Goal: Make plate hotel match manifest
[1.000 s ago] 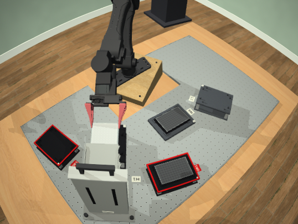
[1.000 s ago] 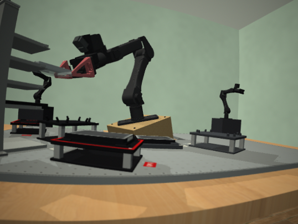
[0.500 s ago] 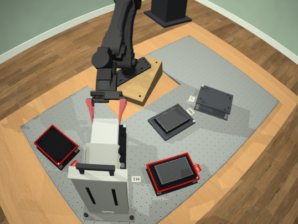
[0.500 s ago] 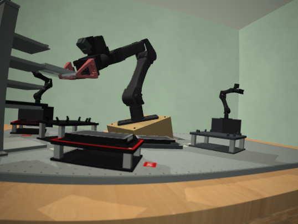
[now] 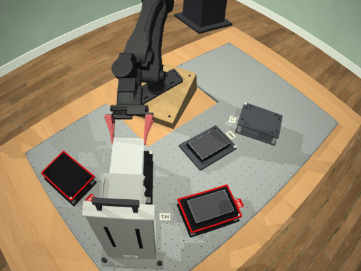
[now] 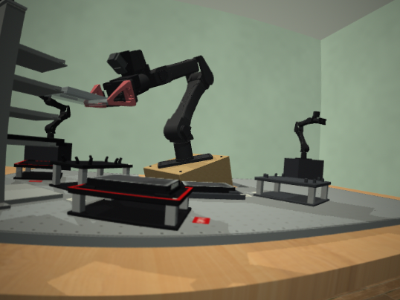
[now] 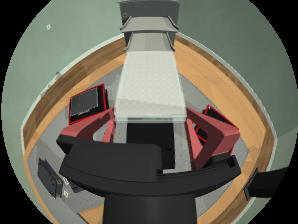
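The plate hotel H1 stands at the front left of the deck, seen from above and behind. A pale, translucent plate sticks far out of its open side toward the arm, level with an upper shelf in the side view. My gripper has one red finger on each long side of the plate's outer end and is shut on it across its width. It also shows in the side view and the wrist view. I cannot read any label on the plate.
A red-framed quarantine nest left of the hotel is empty. The other red-framed nest holds a dark plate. Another dark plate lies on the black nest at mid-deck. The raised dark nest at the right is empty.
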Available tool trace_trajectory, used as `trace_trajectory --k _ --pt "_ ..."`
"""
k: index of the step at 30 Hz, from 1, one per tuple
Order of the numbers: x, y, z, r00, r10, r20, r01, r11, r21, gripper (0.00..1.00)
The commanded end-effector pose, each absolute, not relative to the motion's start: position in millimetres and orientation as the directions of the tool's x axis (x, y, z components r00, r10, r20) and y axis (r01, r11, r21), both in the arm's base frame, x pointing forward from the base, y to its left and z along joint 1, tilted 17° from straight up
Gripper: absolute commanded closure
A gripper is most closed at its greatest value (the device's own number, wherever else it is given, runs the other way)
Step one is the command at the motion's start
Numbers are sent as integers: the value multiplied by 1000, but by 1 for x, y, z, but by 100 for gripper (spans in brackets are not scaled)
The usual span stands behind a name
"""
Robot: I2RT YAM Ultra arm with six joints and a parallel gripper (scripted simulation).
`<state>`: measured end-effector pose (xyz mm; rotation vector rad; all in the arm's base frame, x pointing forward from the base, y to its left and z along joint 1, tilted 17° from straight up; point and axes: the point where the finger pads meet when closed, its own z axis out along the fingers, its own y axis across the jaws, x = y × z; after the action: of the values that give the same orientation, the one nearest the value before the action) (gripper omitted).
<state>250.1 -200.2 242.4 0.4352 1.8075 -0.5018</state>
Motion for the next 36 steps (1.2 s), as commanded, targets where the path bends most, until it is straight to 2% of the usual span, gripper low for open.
trace_trajectory --k 1,36 --pt "247 -198 248 -268 29 -963 528 841 -121 14" --pt "215 -179 238 -269 29 -963 528 841 -122 14"
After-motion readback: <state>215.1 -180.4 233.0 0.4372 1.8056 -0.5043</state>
